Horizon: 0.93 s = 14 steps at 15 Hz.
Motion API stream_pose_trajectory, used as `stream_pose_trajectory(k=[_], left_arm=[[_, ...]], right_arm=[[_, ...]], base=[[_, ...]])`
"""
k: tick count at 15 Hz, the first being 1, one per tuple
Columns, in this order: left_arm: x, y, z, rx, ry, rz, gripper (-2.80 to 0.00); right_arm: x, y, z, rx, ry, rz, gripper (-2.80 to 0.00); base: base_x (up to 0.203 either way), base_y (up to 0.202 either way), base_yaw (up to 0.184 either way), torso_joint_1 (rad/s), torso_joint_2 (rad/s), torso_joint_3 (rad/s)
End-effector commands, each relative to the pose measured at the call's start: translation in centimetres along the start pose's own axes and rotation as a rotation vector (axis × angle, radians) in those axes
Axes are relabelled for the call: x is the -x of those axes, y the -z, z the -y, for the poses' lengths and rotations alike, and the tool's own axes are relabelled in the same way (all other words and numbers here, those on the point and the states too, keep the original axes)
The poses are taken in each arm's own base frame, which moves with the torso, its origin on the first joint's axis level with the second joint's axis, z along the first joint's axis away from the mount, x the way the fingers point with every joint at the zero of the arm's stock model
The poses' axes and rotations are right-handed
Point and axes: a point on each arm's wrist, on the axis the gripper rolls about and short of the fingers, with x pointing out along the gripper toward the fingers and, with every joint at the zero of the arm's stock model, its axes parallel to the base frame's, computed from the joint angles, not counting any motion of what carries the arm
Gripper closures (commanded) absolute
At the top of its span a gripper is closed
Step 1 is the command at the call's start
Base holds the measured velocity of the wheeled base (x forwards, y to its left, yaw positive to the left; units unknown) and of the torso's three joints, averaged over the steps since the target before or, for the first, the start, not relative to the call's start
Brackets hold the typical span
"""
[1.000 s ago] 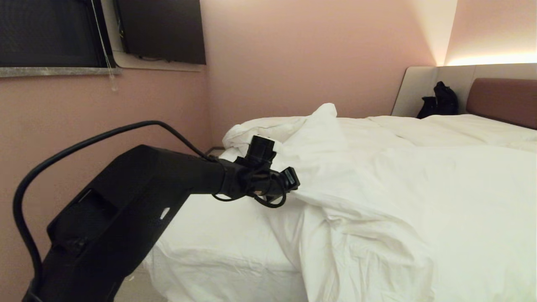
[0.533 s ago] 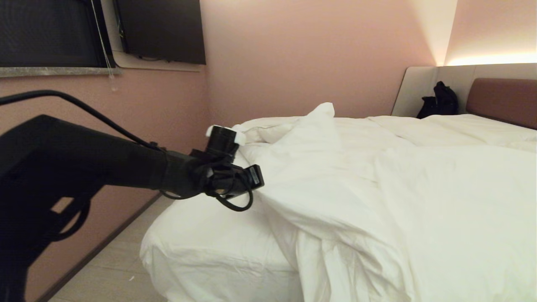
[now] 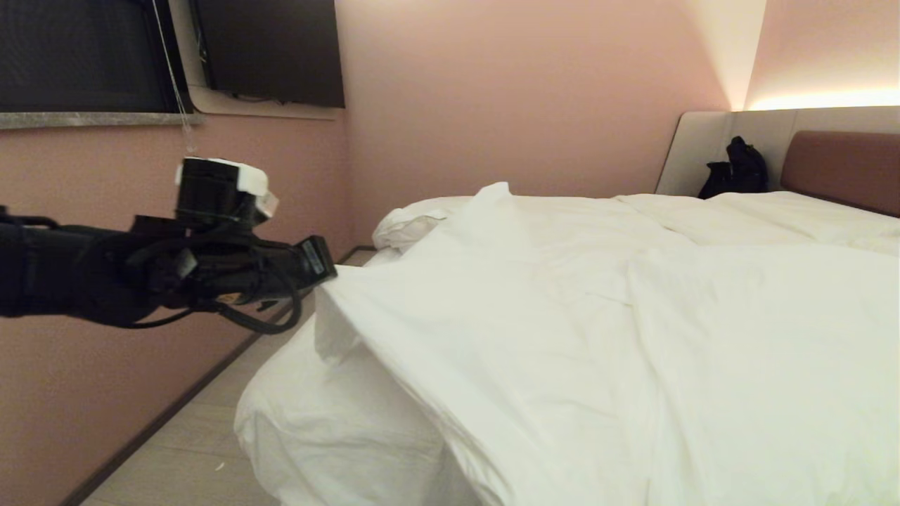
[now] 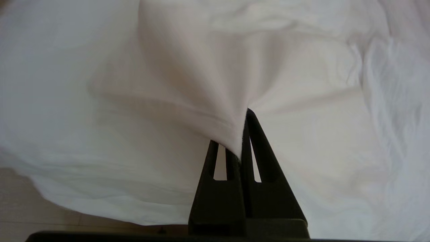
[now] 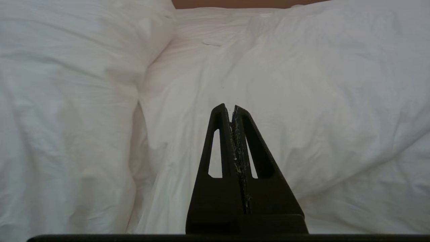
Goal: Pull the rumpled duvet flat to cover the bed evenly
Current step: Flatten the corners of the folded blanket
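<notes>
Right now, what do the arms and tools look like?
Left arm: matte black, with loose black cables looped beneath and a black camera block capped with white. Both tools, left and right, are black tapered wedges with slotted fingers; right's inner pads look scuffed whitish.

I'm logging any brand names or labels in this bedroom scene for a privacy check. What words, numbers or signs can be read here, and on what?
None can be read.
The duvet, the bed, the dark screen on the wall and the black bag by the headboard show no print.
The left gripper, pinching the duvet, and the right gripper carry no legible marking.
</notes>
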Motion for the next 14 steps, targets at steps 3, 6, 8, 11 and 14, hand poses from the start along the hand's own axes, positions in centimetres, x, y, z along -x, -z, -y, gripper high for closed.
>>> stream_pose_trajectory(k=[3, 6, 8, 11, 14], left_arm=[[8.7, -1.1, -3.1, 0.046, -0.055, 0.171, 0.0], [12.2, 0.2, -5.8, 0.049, -0.147, 0.228, 0.0], [13.3, 1.5, -6.5, 0.02, -0.173, 0.226, 0.0], [14.5, 3.2, -8.1, 0.021, -0.243, 0.226, 0.0], [16.7, 3.3, -9.5, 0.035, -0.33, 0.306, 0.0]], right_arm=[[0.0, 0.0, 0.0, 0.001, -0.001, 0.001, 0.0], [0.0, 0.0, 0.0, 0.001, -0.001, 0.001, 0.0], [0.0, 0.0, 0.0, 0.001, 0.0, 0.001, 0.0], [0.0, 0.0, 0.0, -0.001, -0.001, 0.001, 0.0], [0.0, 0.0, 0.0, 0.001, -0.001, 0.001, 0.0]], base=[[0.0, 0.0, 0.0, 0.0, 0.0, 0.0], [0.0, 0.0, 0.0, 0.0, 0.0, 0.0], [0.0, 0.0, 0.0, 0.0, 0.0, 0.0], [0.0, 0.0, 0.0, 0.0, 0.0, 0.0], [0.0, 0.0, 0.0, 0.0, 0.0, 0.0]])
